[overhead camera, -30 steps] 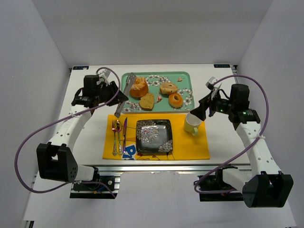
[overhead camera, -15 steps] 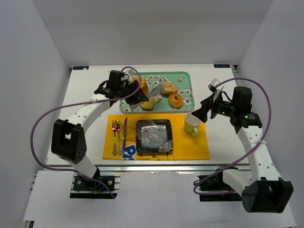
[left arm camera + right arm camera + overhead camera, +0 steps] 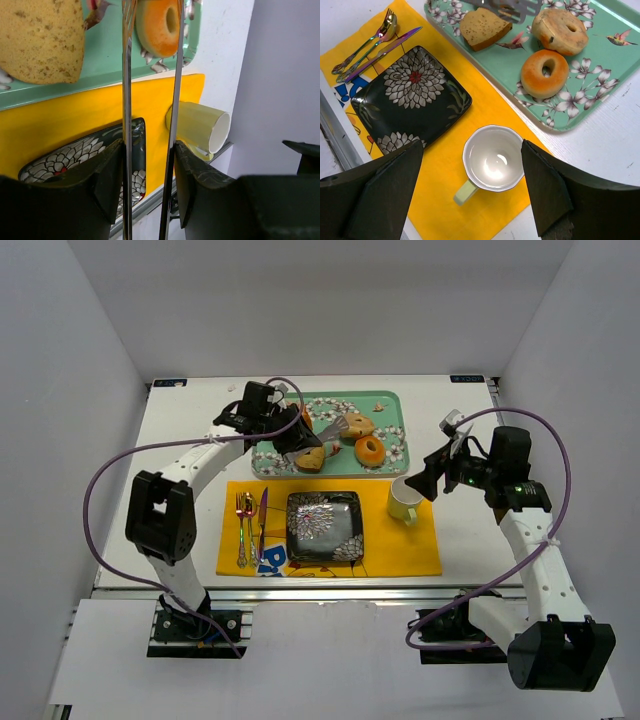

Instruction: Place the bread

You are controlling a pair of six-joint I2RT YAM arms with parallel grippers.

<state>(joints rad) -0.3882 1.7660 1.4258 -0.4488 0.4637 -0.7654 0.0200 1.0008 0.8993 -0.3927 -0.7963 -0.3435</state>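
Note:
A brown bread slice [image 3: 311,455] [image 3: 42,40] [image 3: 482,27] lies on the green floral tray [image 3: 385,400]. My left gripper [image 3: 285,435] [image 3: 148,146] is shut on a pair of metal tongs [image 3: 330,427] [image 3: 126,75]. The tong arms are spread, and their tips [image 3: 505,6] hover over the tray just beyond the slice, holding nothing. The black flowered plate [image 3: 324,526] [image 3: 410,100] sits on the yellow mat with nothing on it. My right gripper [image 3: 430,475] [image 3: 470,147] hangs open above the pale green mug [image 3: 404,502] [image 3: 492,160].
An orange donut [image 3: 370,450] [image 3: 544,72] and a pale bagel [image 3: 355,425] [image 3: 560,30] share the tray. Another orange bun [image 3: 303,418] is partly hidden behind the left arm. A fork, spoon and knife [image 3: 248,525] lie left of the plate.
The left arm has swung right from the tray's left edge, carrying the tongs over the tray's middle. The tong arms stand slightly wider. The right arm has barely moved.

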